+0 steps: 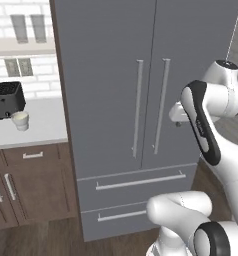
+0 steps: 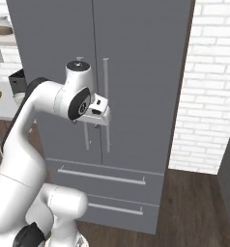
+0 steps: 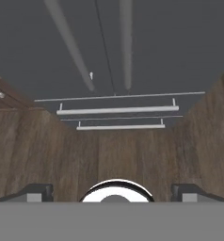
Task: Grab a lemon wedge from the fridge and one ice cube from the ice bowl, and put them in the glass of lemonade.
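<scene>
**A:** Where does the task stand?

**B:** By the look of things, at the very start. The fridge (image 1: 141, 100), tall, matte grey, has both upper doors shut, and its two drawers below are shut as well. The lemon wedge is presumably inside; it cannot be seen.

**A:** And the robot?

**B:** The white arm is folded in front of the fridge, and the gripper (image 2: 101, 107) hangs just before the two long silver bar handles (image 1: 161, 105), touching neither. In the hand view the two dark fingertips (image 3: 36, 192) sit far apart at the bottom corners, so the jaws stand wide, with nothing between them. That camera looks down the door fronts to the drawers and the wooden floor (image 3: 109, 155).

**A:** Where is the glass of lemonade?

**B:** On the white counter (image 1: 41, 125) left of the fridge, just beside a black toaster (image 1: 8, 99): a small whitish cup (image 1: 20, 120).

**A:** What remains?

**B:** Everything, it seems: opening a door, fetching the wedge, taking an ice cube, and dropping both into the glass.
</scene>
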You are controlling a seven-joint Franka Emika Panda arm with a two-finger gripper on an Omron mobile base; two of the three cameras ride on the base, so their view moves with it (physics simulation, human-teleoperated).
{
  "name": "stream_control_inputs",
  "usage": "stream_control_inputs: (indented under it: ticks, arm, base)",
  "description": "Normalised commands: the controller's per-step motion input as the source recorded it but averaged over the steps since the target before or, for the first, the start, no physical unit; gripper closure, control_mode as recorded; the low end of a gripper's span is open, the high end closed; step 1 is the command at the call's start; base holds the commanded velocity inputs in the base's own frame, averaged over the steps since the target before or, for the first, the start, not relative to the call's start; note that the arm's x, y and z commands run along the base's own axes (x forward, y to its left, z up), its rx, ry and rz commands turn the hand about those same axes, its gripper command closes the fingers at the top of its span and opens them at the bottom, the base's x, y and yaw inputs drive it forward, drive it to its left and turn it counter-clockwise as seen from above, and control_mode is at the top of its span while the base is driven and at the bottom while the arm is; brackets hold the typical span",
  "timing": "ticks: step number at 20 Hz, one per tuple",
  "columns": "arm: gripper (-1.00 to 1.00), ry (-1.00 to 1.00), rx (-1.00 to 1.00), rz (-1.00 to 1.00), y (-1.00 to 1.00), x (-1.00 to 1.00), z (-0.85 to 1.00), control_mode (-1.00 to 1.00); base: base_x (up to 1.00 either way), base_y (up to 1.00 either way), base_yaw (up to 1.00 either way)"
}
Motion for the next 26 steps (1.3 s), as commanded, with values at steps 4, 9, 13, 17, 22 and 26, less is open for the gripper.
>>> stream_control_inputs:
  ticks: [4,9,13,17,22,26]
  arm:
    - [-1.0,0.0,0.0,0.0,0.0,0.0,0.0,1.0]
    - [-1.0,0.0,0.0,0.0,0.03,0.0,-0.02,-1.0]
    - [-1.0,0.0,0.0,0.0,0.18,0.0,-0.09,-1.0]
    - [-1.0,0.0,0.0,0.0,0.15,0.0,-0.08,-1.0]
    - [-1.0,0.0,0.0,0.0,0.04,0.0,0.0,-1.0]
    - [-1.0,0.0,0.0,0.0,0.0,0.07,0.0,-1.0]
  base:
    - [-0.24,0.18,0.0]
    - [-0.03,0.14,0.0]
    - [0.0,0.0,0.0]
    - [0.0,0.0,0.0]
    - [0.0,0.0,0.0]
    - [0.0,0.0,0.0]
